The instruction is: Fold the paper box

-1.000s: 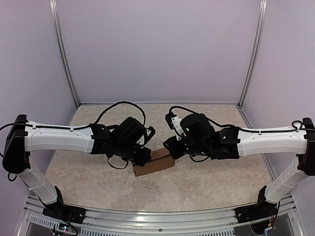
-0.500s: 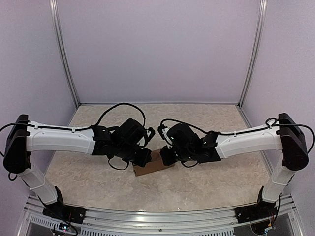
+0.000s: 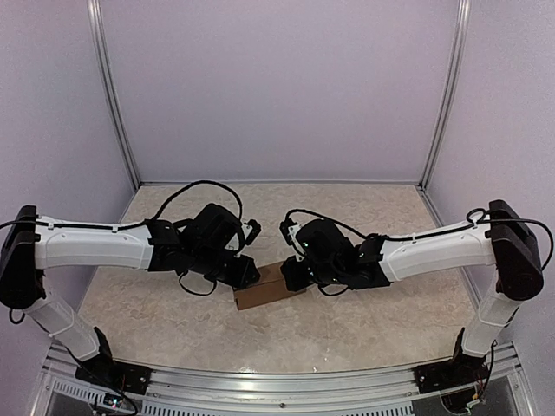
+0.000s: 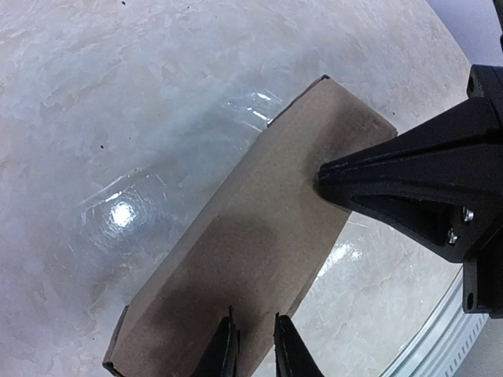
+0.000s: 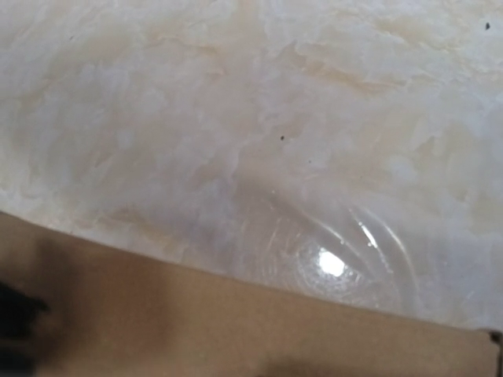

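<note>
Brown paper box (image 3: 264, 295) lies on the counter (image 3: 347, 321). In the left wrist view, the right hand (image 4: 328, 177), pressed together, touches it from 3 o'clock. The left hand (image 4: 253, 353) sits at 6 o'clock, and I cannot tell its grip.

Paper box (image 5: 236, 330) cut off at bottom (right wrist view); dark blob (image 5: 17, 326) unidentifiable.

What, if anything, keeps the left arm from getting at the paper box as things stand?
Nothing that shows, so likely yes: the left arm's fingers sit slightly apart right at the long edge of the paper box. The right arm's fingers, shut, touch the box farther along, clear of that spot.
</note>
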`<action>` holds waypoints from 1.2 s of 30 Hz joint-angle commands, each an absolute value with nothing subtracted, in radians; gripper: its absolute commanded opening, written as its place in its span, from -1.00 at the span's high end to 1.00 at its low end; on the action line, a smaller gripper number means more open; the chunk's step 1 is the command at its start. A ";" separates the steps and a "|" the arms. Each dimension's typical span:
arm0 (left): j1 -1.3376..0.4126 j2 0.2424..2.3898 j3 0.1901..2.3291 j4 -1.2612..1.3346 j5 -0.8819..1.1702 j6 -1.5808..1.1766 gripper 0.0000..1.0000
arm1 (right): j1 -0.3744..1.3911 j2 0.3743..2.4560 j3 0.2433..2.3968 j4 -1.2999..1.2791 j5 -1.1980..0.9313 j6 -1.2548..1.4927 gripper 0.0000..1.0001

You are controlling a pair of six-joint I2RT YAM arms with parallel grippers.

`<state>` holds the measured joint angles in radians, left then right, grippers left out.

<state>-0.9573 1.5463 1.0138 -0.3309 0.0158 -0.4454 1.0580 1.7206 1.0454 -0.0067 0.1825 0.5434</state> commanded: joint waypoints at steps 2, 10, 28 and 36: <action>-0.930 1.456 0.999 -0.391 -0.031 -0.455 0.67 | 1.052 1.760 1.010 -0.128 0.158 0.554 1.00; -0.922 1.413 0.932 -0.395 -0.025 -0.503 0.80 | 1.051 1.763 1.024 -0.142 0.157 0.548 1.00; -0.945 1.482 0.811 -0.370 -0.061 -0.598 0.97 | 1.042 1.706 1.055 -0.144 0.159 0.538 1.00; -0.945 1.480 0.814 -0.381 -0.075 -0.589 0.98 | 1.009 1.584 1.097 -0.178 0.192 0.488 1.00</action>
<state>-0.9394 1.4334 0.8528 -0.2676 -0.0616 -0.5938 1.0302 1.6512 1.0550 -0.1093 0.1726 0.5236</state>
